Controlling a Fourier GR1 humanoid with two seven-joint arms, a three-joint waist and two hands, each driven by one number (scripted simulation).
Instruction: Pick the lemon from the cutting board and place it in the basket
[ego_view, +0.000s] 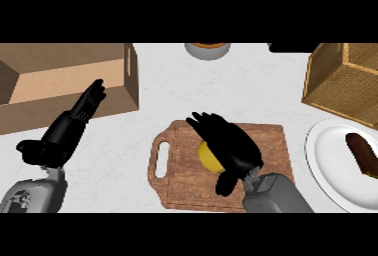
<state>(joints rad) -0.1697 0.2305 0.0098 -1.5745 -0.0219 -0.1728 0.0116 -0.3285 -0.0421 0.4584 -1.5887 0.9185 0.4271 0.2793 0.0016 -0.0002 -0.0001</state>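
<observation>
Reaching right hand (230, 145) over the lemon (210, 157), fingers still open, on the cutting board (177, 185) at lower centre; lifting and carrying to the wicker basket (341, 82), upper right, not yet done. Resting left hand (83, 107) open, fingers straight, at left. Showing nothing visible inside the basket.

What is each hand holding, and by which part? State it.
The right hand lies over the lemon on the cutting board, covering its right side; its fingers are still open. The left hand holds nothing, fingers straight.
</observation>
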